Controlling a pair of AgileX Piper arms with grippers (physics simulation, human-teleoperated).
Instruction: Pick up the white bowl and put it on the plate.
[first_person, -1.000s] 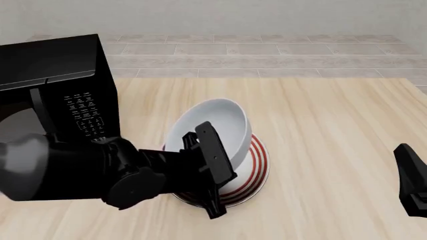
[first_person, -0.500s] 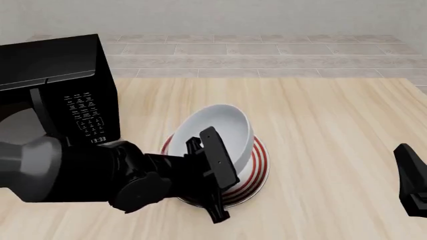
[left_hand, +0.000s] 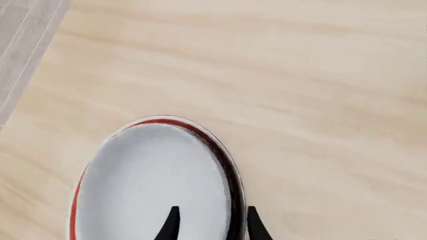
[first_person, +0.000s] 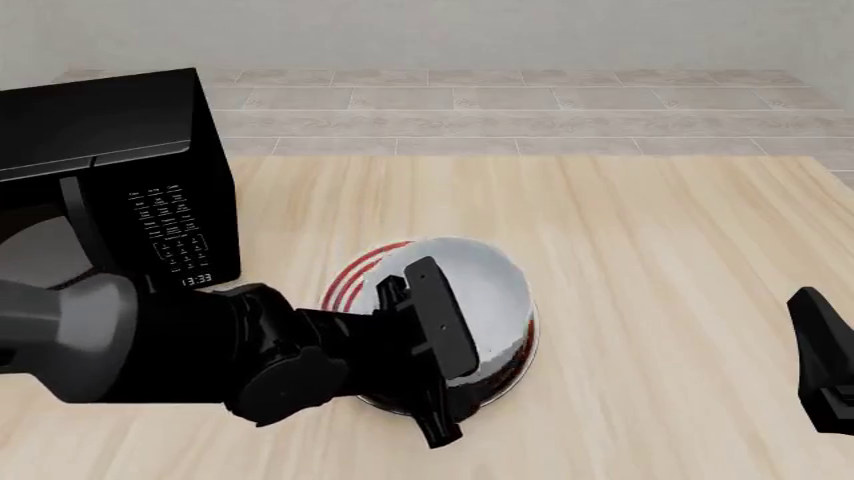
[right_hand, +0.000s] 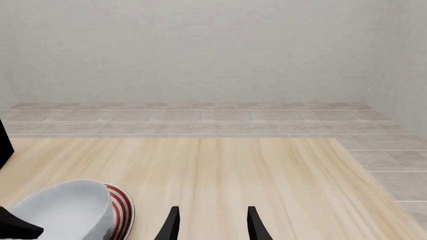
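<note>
Pale wood counter (first_person: 667, 250): glossy white deep bowl (first_person: 467, 300) sits on red-ringed flat plate (first_person: 358, 272); left gripper (first_person: 430, 350) fingers straddle bowl rim, bowl released; right gripper (right_hand: 209, 225) fingers apart, idle.

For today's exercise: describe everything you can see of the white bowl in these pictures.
The white bowl is plain, smooth and glossy, deep and round, with no markings. It sits on the plate, whose red rings show past its edge, on the wooden table right of the microwave. The left gripper has one finger on each side of its rim; actual contact is unclear.
</note>
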